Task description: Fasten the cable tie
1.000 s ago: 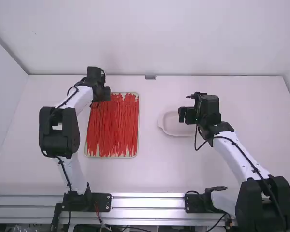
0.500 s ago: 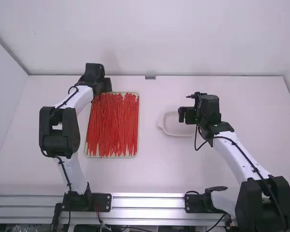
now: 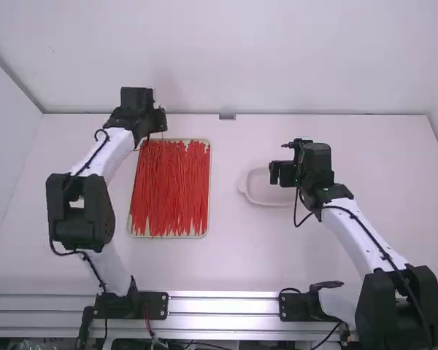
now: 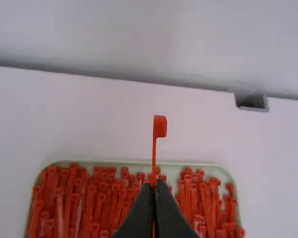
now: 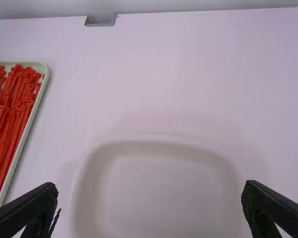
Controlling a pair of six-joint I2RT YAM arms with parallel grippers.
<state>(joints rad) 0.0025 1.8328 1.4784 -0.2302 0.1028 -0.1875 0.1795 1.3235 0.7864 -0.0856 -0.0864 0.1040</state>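
One cable tie (image 4: 159,133) pinched upright in left pincer (image 4: 154,191), over tray's (image 5: 44,72) far edge. Right pincer (image 5: 149,210) spread wide above white dish (image 5: 154,141) beside tray.

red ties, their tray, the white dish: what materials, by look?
Cable ties: likely nylon plastic, matte red, thin moulded strips with heads. Tray: pale, smooth rim, probably plastic. Dish: white, soft sheen, rounded walls; plastic or ceramic, cannot tell.
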